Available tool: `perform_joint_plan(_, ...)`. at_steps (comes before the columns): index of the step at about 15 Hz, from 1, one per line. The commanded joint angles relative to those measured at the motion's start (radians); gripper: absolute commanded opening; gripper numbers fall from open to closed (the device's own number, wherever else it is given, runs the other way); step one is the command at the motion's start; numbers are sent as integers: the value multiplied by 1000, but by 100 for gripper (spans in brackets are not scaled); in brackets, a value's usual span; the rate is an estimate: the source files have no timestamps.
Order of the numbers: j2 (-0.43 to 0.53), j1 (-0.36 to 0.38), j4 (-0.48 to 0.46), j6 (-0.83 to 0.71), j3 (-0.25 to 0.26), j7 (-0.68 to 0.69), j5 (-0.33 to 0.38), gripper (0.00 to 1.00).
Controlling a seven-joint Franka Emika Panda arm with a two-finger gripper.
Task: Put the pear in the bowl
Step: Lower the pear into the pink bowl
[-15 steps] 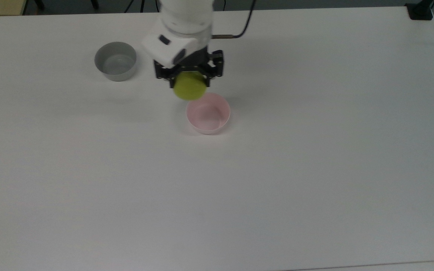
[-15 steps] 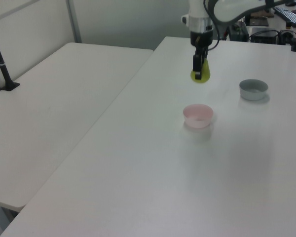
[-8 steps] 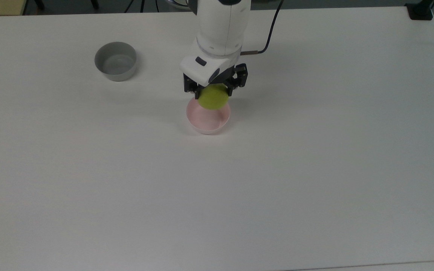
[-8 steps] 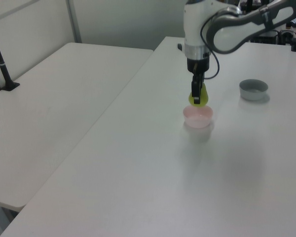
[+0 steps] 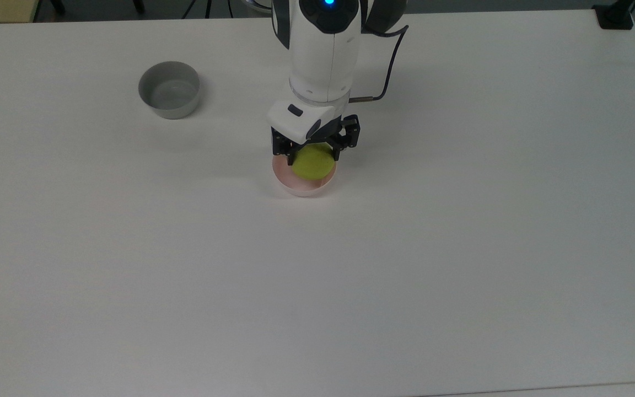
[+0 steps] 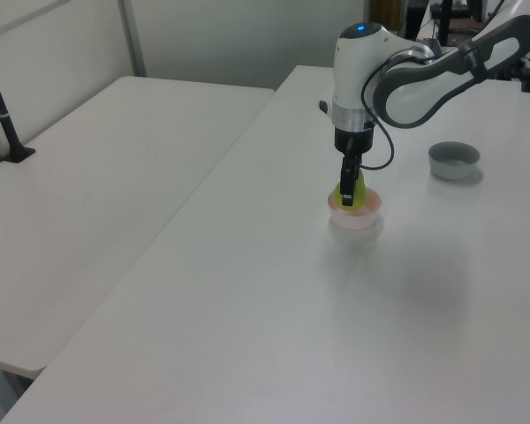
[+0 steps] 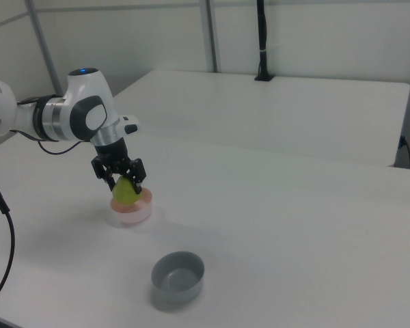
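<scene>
Nearly done: the hand [image 5: 314,152] is clamped on the pear [image 5: 313,163], which is just entering the pink bowl [image 5: 302,187]. Only lowering it a bit further and letting go are left; grey bowl [image 5: 169,97] idles at 10 o'clock.

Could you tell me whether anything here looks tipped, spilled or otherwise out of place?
Nothing stands out. The pink bowl and the grey bowl sit upright on the table, and the gripper holds the pear over the pink one.

lab | white tables [image 6: 115,177] | partition walls [image 7: 314,41] | Panda arm [image 6: 406,75]
</scene>
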State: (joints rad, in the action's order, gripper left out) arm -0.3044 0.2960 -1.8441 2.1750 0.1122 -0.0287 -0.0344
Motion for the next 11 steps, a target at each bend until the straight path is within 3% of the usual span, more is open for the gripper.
perform_joint_plan(1, -13, 12, -17, 34, 10, -19, 8, 43)
perform_joint_plan(2, -16, 8, -17, 34, 10, -19, 7, 44)
perform_joint_plan(6, -27, 5, -14, 34, 10, -22, 11, 70)
perform_joint_plan(7, -27, 3, -12, 34, 10, -23, 11, 81)
perform_joint_plan(8, -25, 3, -10, 31, 10, -33, 14, 99)
perform_joint_plan(11, -19, 3, -7, 25, 10, -63, 18, 100)
